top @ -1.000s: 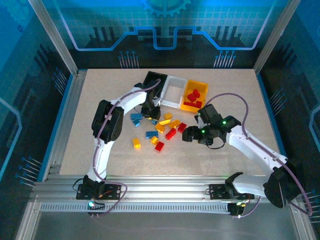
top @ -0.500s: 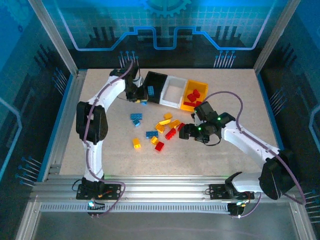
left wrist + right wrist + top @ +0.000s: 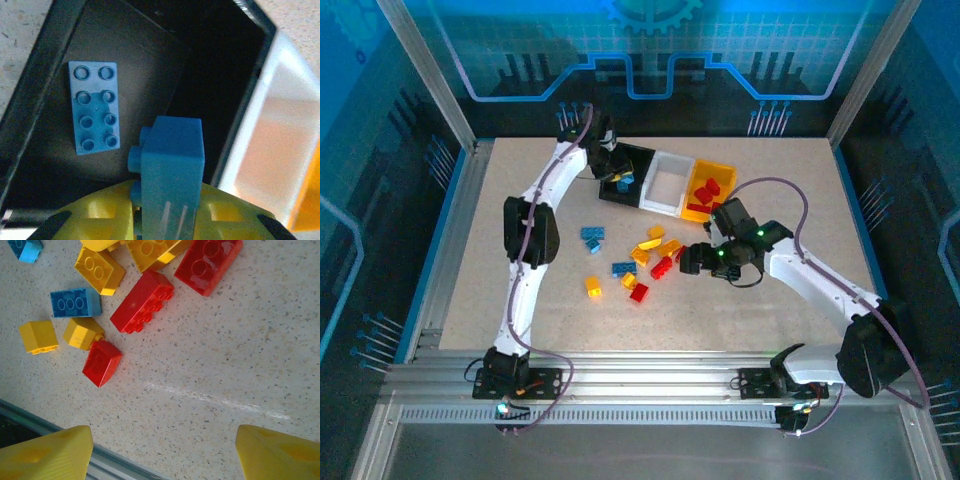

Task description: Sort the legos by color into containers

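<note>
Over black bin (image 3: 150, 65), left end effector (image 3: 170, 212) grips blue lego (image 3: 172, 155) (right end effector (image 3: 165, 452) gapes)

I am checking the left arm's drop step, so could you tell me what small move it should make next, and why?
Probably open the left gripper to release. It is shut on a blue brick hanging over the black bin, where a blue eight-stud plate already lies, so the brick should fall in with its colour.
</note>
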